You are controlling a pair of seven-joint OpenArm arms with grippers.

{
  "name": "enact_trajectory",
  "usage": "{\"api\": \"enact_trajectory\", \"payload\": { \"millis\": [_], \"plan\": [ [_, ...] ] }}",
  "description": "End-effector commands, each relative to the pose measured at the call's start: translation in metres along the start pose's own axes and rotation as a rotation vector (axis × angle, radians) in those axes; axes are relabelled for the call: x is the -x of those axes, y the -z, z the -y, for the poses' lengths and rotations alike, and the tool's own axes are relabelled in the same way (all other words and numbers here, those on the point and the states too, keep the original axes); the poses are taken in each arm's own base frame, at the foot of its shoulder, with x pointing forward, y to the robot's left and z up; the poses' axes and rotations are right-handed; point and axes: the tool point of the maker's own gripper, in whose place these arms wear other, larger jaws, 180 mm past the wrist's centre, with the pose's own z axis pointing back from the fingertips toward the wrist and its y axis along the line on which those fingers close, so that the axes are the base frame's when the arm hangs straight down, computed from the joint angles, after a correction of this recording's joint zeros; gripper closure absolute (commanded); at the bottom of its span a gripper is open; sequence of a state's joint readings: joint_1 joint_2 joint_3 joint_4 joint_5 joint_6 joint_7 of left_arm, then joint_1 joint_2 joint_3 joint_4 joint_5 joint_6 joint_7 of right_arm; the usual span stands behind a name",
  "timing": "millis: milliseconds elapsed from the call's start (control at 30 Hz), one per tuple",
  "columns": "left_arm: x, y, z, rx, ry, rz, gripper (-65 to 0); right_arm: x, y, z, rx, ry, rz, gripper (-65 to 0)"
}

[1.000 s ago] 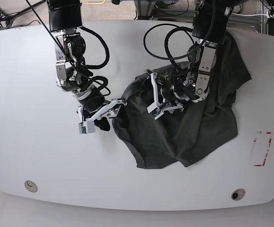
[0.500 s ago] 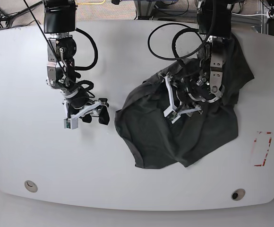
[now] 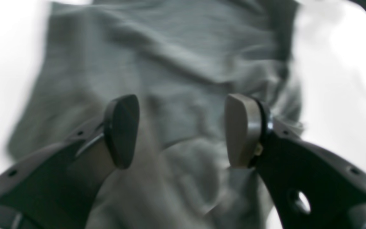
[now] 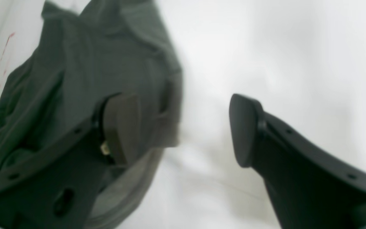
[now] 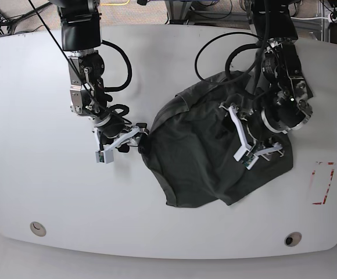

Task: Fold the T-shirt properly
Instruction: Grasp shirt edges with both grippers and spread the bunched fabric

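On white table point(image 5: 29, 174), centre-right: 1 T-shirt point(image 5: 203, 157), dark charcoal, crumpled in an uneven heap, no clean edges laid out. Not yet flattened; fold not begun, by the look of it.

Left gripper point(image 5: 255, 152): over the shirt's right part, jaws apart, nothing between them. Wrist view confirms: both pads point(image 3: 122, 130) clear of cloth, wrinkled fabric below.

Right gripper point(image 5: 121, 144): at the shirt's left edge, jaws apart, empty. Wrist view: one pad point(image 4: 121, 127) sits in front of the shirt hem, other over bare table. Touching the cloth or not: can't tell.

Risks (judgement):
- Heap has overlapped layers; a pinch here may take 2+ layers, so spreading would drag a bunched lump rather than a single edge.
- Right gripper half off the hem; closing as it stands could miss or catch only a sliver, which slips out on lift.
- Left gripper is mid-panel, not at a corner or seam; a pull from there would tent the fabric & add wrinkles.
- Soft cloth may snag on the fingers.

Markings: red outlined rectangle point(image 5: 322, 183) on table, near right edge; no legible text. Neck label not visible. No brand readable, wrist views blurred.
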State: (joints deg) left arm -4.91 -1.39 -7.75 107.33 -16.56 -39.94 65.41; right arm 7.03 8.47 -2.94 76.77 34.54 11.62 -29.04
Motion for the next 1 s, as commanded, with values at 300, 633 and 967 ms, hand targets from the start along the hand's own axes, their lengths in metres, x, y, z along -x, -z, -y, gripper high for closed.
{"api": "enact_trajectory", "payload": {
  "millis": [300,633,967],
  "plan": [
    [0.051,-0.075,-0.101,-0.291,-0.120,-0.046,-39.2,-0.002,0.025,-0.006,-0.019,0.040,0.014,-41.7],
    [0.122,-0.134,-0.152,-0.440,-0.276,-0.136,-39.3,0.001,0.028,-0.003,-0.014,0.044,0.002,-41.4],
    [0.185,-0.140,-0.160,-0.405,-0.474,-0.194,-39.4,0.017,0.035,-0.027,-0.059,-0.005,-0.050,-41.4]
  ]
}}
